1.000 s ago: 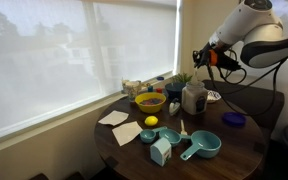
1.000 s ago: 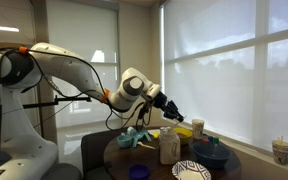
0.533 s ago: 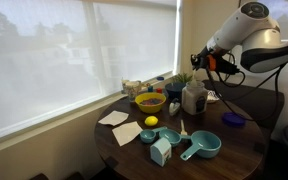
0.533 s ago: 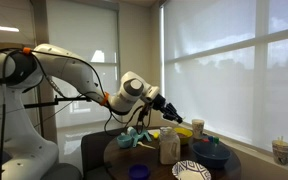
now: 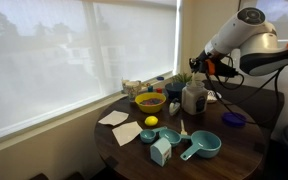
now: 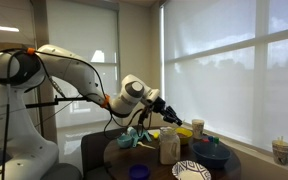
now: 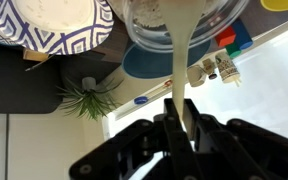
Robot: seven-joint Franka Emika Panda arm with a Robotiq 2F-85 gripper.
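Observation:
My gripper (image 5: 197,68) hangs just above a glass jar (image 5: 193,98) of pale contents on the round dark table (image 5: 234,150). It shows in both exterior views (image 6: 171,115). In the wrist view the jaws (image 7: 179,125) are shut on a long cream utensil (image 7: 179,70). The utensil's far end reaches the jar's rim (image 7: 184,15). Its tip is hidden against the jar.
Around the jar (image 6: 169,147) stand a yellow bowl (image 5: 149,101), a lemon (image 5: 151,121), teal measuring cups (image 5: 201,146), a purple lid (image 5: 234,119), a small plant (image 7: 87,98) and a blue-patterned plate (image 7: 54,25). Windows with blinds stand close behind the table.
The gripper has sunk a little toward the jar with the cream utensil still in it. Nothing on the table has moved.

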